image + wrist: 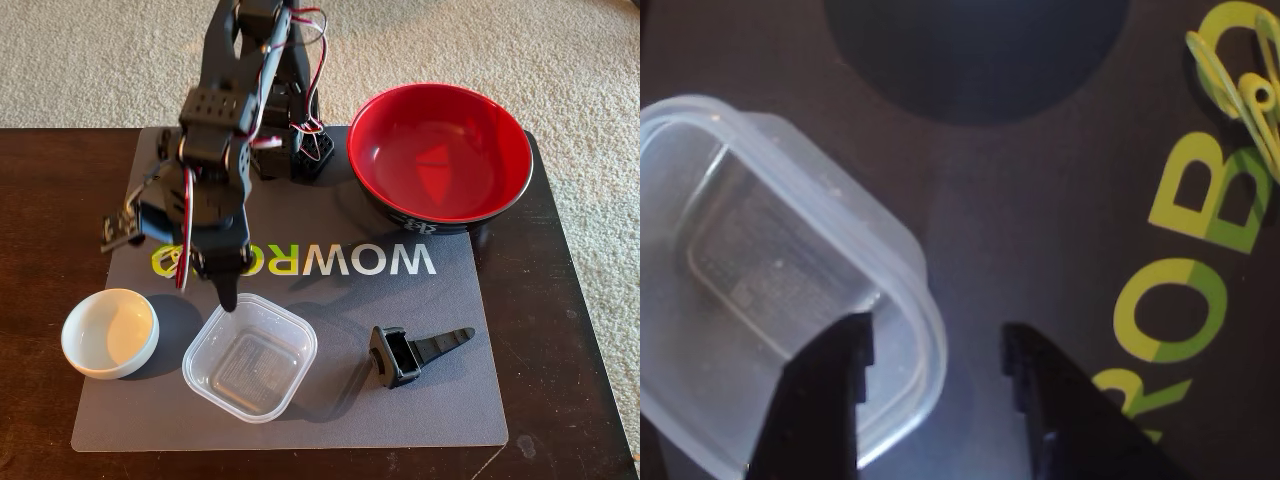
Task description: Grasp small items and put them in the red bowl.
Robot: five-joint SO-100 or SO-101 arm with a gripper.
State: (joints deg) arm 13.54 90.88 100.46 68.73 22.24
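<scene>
In the wrist view my gripper (937, 345) is open and straddles the rim of the clear square tub (770, 260). One finger (830, 400) is inside the tub and the other finger (1050, 400) is outside, over the mat. In the fixed view the gripper (228, 298) points down at the tub's (250, 357) far edge. A small white dish (108, 333) sits left of the tub, and a black clip piece (410, 352) lies to its right. Yellow-green paper clips (1240, 90) lie on the mat's lettering. The red bowl (438, 155) stands empty at the back right.
Everything rests on a grey mat (400, 410) with WOWROBO lettering (370, 258), laid on a dark wooden table (570, 380). The arm's base (300, 150) stands at the mat's far edge, left of the bowl. Beige carpet surrounds the table.
</scene>
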